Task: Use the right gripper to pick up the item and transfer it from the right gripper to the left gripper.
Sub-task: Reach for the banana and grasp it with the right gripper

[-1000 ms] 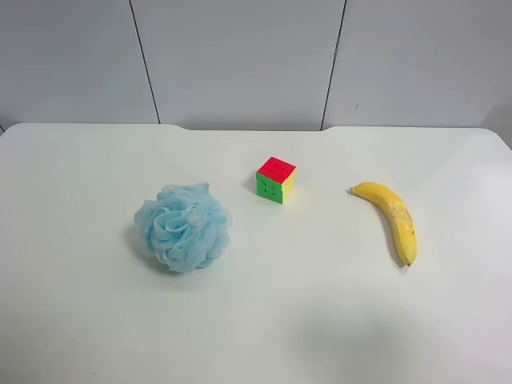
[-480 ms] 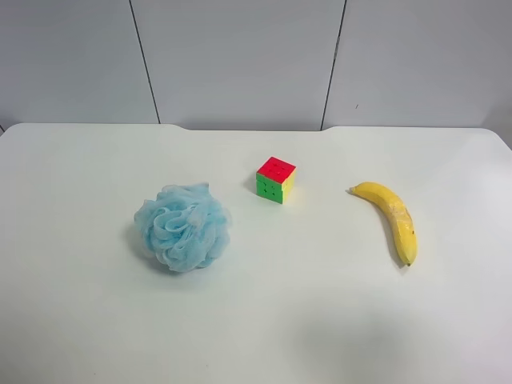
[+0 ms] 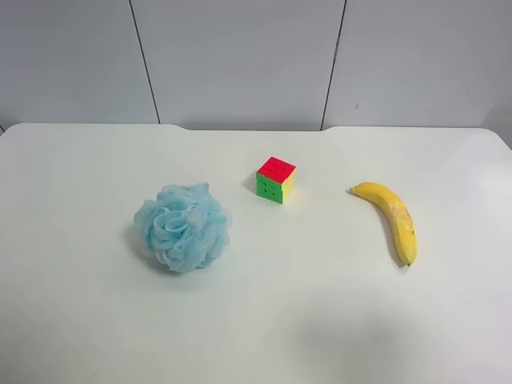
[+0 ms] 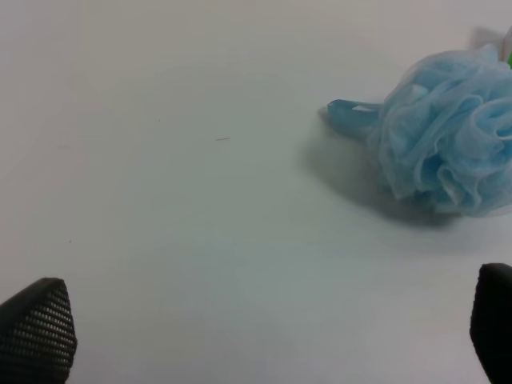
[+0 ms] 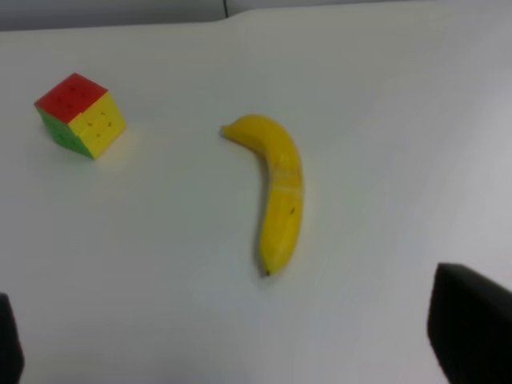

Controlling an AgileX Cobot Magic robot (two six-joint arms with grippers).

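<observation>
Right black two-fingered gripper (image 5: 240,332): jaws spread wide, dark fingertips (image 5: 472,320) only just in frame. Left black gripper (image 4: 266,324): jaws equally wide, mesh-textured fingertips (image 4: 36,328) showing.

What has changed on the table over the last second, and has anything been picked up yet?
Nothing visibly changed. In the exterior high view the banana, the puzzle cube and the blue pouf lie apart on the white table, just where they were, and no arm has come into that view. Nothing has been taken hold of: the right end effector and the left end effector are both open and empty.
</observation>
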